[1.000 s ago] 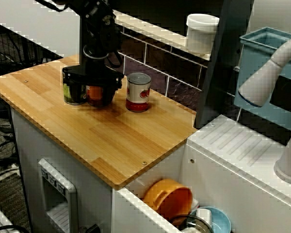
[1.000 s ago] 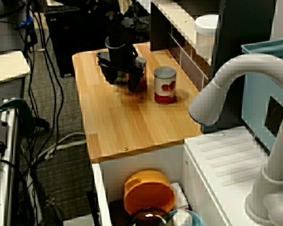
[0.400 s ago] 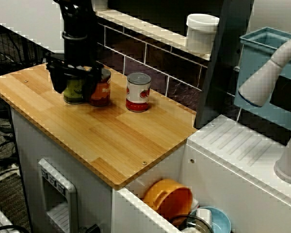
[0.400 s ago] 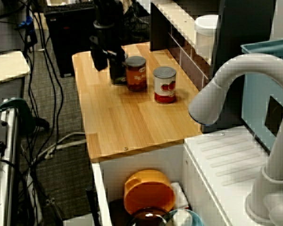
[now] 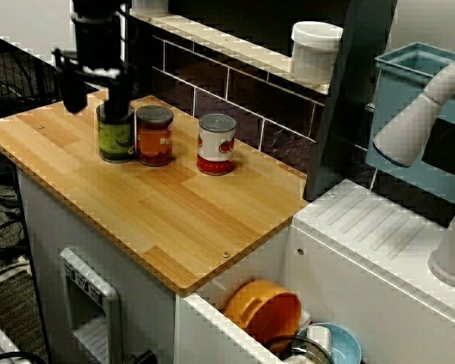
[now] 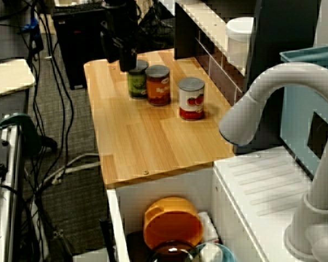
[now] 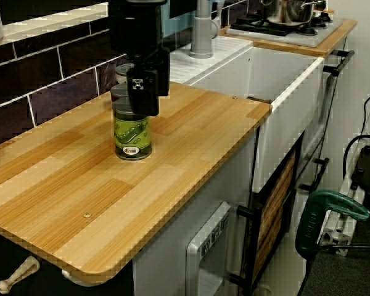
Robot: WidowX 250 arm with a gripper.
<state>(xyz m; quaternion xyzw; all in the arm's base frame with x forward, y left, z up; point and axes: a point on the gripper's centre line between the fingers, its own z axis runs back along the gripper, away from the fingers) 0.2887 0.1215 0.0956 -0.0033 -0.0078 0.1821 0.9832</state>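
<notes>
Looking across the worktop (image 5: pixel 174 220) from the front, I see the gripper (image 5: pixel 93 89) hanging over the green can (image 5: pixel 116 138). Its jaws are spread wide and hold nothing. One finger crosses the can's rim, and I cannot tell whether it touches. The can stands upright at the back left, close against an orange-labelled can (image 5: pixel 155 138). A tomato can (image 5: pixel 216 145) stands apart to the right. All three are lidded. The sink (image 5: pixel 208 330) holds an orange bowl (image 5: pixel 262 309) and a blue bowl (image 5: pixel 345 345).

In the view over the tap, the gripper (image 6: pixel 119 52) is empty above the green can (image 6: pixel 136 82).

From the worktop's end, the green can (image 7: pixel 132 132) shows a pickle label, with the gripper (image 7: pixel 149 86) just over its lid.
</notes>
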